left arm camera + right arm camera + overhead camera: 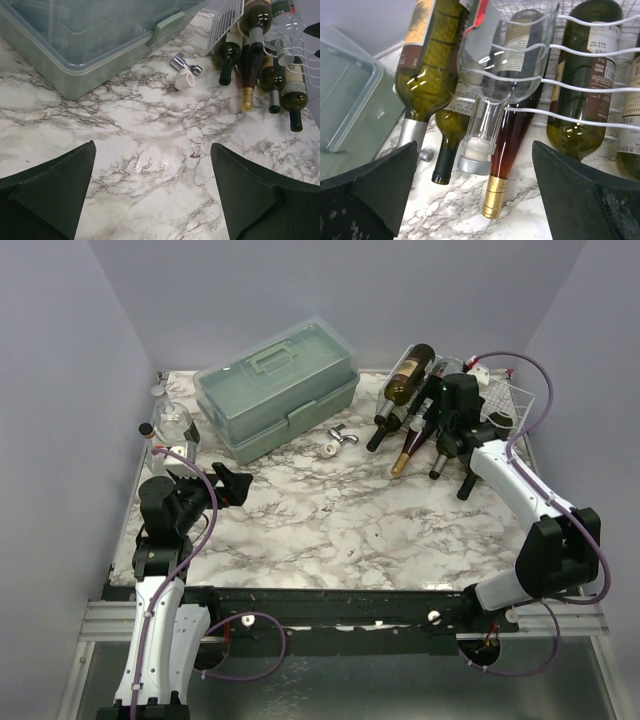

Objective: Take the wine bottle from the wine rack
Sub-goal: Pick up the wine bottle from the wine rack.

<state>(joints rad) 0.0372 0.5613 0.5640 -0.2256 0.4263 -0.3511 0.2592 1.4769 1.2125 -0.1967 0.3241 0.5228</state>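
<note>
The left tool (pixel 152 147) hangs above the marbled worktop (pixel 150 200) with its two dark fingers spread wide and nothing between them. Ahead of it and to its left sits the pale green toolbox (pixel 90 45). Straight ahead, just off the toolbox's corner, lies a small white-and-chrome tap (pixel 184 79). Ahead and to its right the wine bottles (pixel 272 77) fan out of the white wine rack (pixel 515 398), necks sloping down toward the worktop. The right tool (pixel 474 147) faces those necks, its fingers also set wide apart and gripping nothing. Directly ahead of it, centred on the gap, is the clear bottle (pixel 505 50), with white rack wires crossing its body and its silver-capped neck pointing back at the tool. Left of that lies an olive bottle (pixel 427 75) with a silver foil neck. Just beneath the clear one, a reddish bottle (pixel 507 145) with a gold cap reaches the worktop. To the right, a dark green bottle (pixel 580 100) lies behind the wires.
</note>
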